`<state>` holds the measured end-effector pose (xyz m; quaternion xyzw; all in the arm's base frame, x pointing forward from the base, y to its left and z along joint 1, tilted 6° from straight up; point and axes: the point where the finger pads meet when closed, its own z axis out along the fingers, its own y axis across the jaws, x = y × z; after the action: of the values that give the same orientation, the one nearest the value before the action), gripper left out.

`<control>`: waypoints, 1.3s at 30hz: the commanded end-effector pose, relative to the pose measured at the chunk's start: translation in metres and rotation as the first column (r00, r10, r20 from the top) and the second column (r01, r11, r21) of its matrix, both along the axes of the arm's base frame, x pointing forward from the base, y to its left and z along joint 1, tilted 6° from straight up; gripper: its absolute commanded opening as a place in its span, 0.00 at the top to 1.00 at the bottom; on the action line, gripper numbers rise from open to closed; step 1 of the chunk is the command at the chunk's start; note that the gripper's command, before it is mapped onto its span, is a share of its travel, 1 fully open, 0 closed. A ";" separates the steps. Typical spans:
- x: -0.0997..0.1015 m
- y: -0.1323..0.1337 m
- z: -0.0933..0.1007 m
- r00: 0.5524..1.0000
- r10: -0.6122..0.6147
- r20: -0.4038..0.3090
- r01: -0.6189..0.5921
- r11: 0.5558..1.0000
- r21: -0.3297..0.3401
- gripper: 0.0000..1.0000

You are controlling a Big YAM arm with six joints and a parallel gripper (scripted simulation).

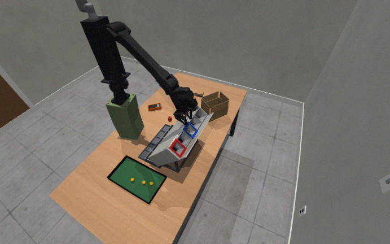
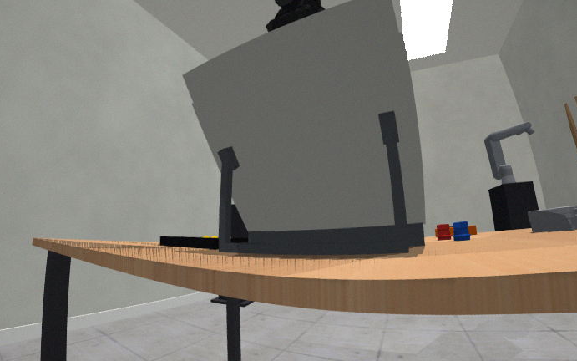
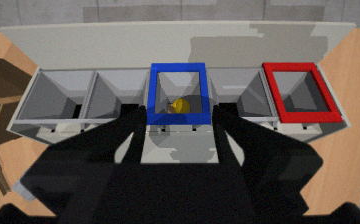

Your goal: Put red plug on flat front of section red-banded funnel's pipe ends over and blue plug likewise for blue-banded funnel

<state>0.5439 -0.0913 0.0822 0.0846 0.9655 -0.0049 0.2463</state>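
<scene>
The grey funnel board [image 1: 175, 142] stands tilted on the table with several funnels along its top. My gripper [image 3: 179, 111] is open and empty, just above the blue-banded funnel [image 3: 180, 92], which also shows in the top view [image 1: 189, 130]. A yellow marble [image 3: 180, 105] lies inside that funnel near its bottom. The red-banded funnel [image 3: 301, 92] is two places to the right and looks empty. The red plug [image 2: 443, 231] and the blue plug [image 2: 460, 231] stand side by side on the table beyond the board. The sectioned tray [image 1: 155, 142] lies at the board's foot.
A green tray [image 1: 136, 179] with three yellow marbles lies near the table's front. A cardboard box [image 1: 214, 104] stands close behind the board. An orange device [image 1: 154, 106] lies by the arm's green pedestal [image 1: 125, 116].
</scene>
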 end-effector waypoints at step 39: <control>-0.027 0.006 0.017 0.998 0.005 0.061 -0.004 1.000 -0.011 0.41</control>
<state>0.5360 -0.0900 0.0893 0.0840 0.9615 -0.0062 0.2615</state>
